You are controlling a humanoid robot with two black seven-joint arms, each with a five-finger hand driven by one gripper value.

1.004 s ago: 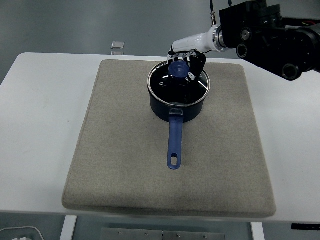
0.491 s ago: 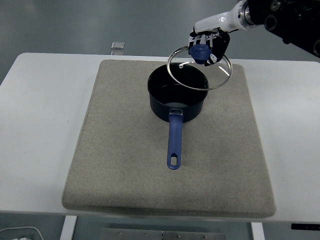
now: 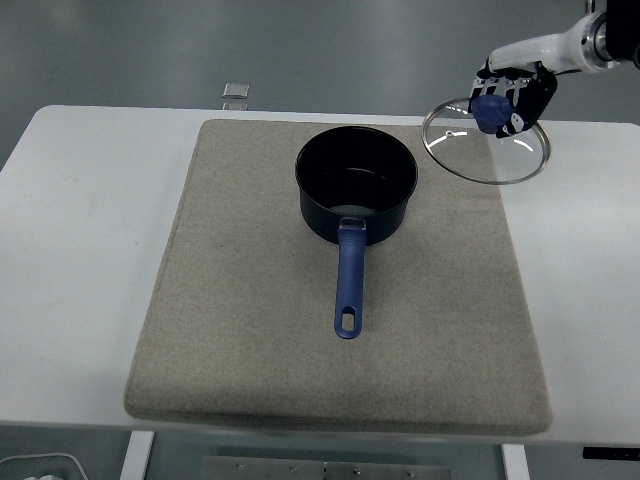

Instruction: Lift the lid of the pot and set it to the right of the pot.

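A dark blue pot (image 3: 356,193) stands uncovered on the grey mat (image 3: 250,330), its blue handle (image 3: 348,285) pointing toward the near edge. The glass lid (image 3: 487,146) with a metal rim hangs in the air to the right of the pot, over the mat's far right corner, slightly tilted. My right hand (image 3: 510,95) comes in from the upper right and is shut on the lid's blue knob (image 3: 491,108). The left arm does not show.
The mat covers most of the white table (image 3: 80,260). A small clear square object (image 3: 236,90) lies on the floor beyond the table's far edge. Bare mat lies right of the pot, under the lid.
The right hand lifted the lid off the pot and carried it up and to the right. The pot now stands uncovered and has not moved.
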